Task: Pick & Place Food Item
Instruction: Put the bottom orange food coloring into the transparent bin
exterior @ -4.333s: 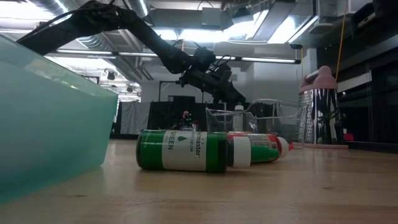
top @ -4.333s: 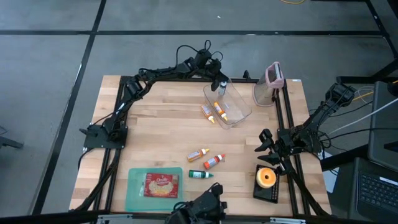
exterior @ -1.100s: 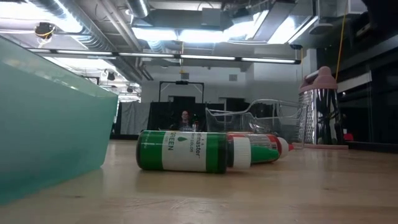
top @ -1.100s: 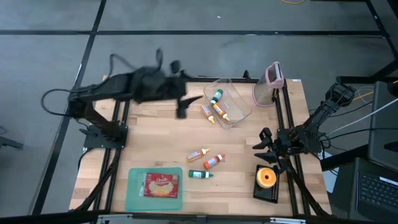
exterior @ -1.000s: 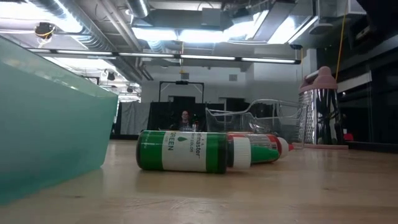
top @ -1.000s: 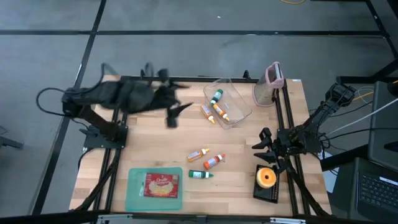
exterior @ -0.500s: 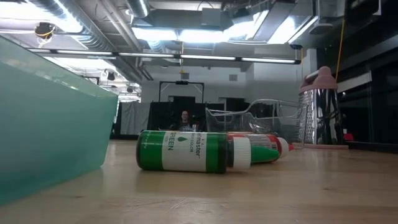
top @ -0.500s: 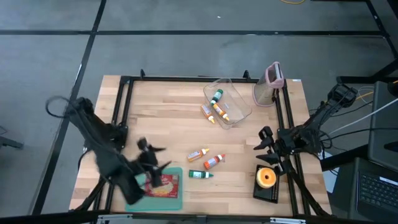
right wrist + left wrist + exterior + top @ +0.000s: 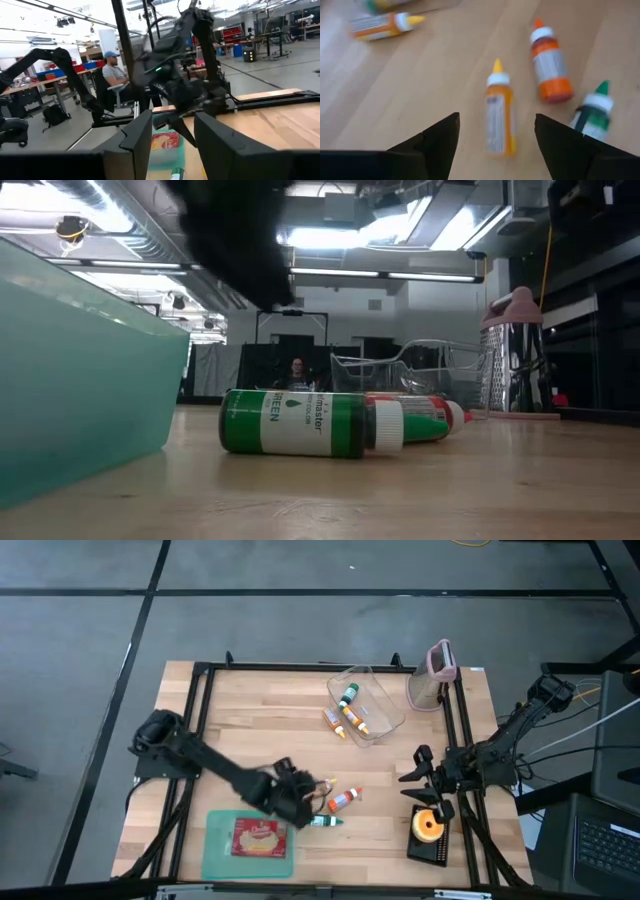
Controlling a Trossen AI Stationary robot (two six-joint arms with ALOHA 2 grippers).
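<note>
Three small bottles lie on their sides in the middle of the table: a yellow-capped one (image 9: 318, 787), an orange one (image 9: 343, 799) and a green one (image 9: 322, 821). My left gripper (image 9: 305, 798) hovers open just above them. In its wrist view the yellow-capped bottle (image 9: 499, 117) lies below the gap between the fingers, untouched, with the orange bottle (image 9: 549, 65) and the green bottle (image 9: 592, 112) beside it. My right gripper (image 9: 420, 780) waits open at the table's right side, holding nothing.
A clear container (image 9: 365, 705) at the far side holds two bottles; another bottle (image 9: 332, 722) lies beside it. A teal tray (image 9: 215, 840) with a red packet sits at the near left. A grater (image 9: 437, 675) stands far right, an orange object (image 9: 430, 825) near right.
My left gripper has swung fast from the far side near the clear container toward the near edge, passed over the teal tray, then gone right and now hangs over the three bottles in the middle. It has opened. The bottles have not moved.
</note>
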